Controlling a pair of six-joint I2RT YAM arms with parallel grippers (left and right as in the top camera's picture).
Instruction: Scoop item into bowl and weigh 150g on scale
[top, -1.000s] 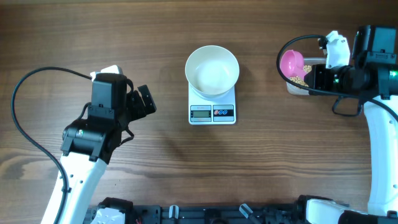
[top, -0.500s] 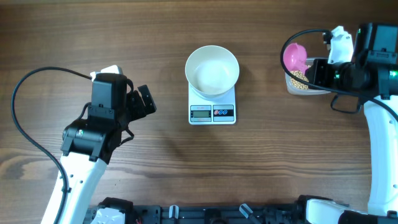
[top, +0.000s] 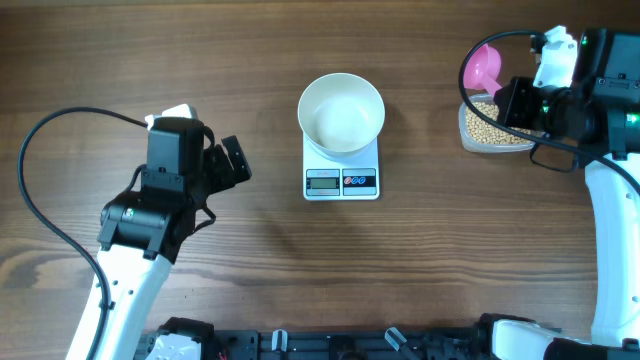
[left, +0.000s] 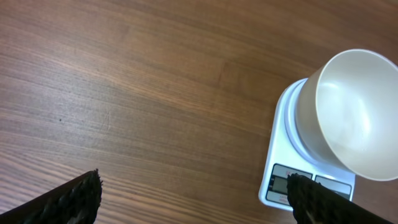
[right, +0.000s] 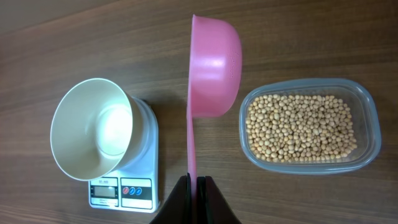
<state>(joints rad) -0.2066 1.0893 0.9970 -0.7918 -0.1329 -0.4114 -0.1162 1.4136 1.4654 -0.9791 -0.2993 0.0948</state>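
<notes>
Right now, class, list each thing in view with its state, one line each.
bowl: empty, standing on the scale
scale: carrying the bowl, display unreadable
beans: all in the tub
tub: lidless, holding the beans
pink scoop: tipped on edge, gripped by its handle
left gripper: open, holding nothing
right gripper: shut on the pink scoop

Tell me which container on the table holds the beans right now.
The clear plastic tub beside the pink scoop: beans cover its bottom. The white bowl on the scale is empty.
</notes>
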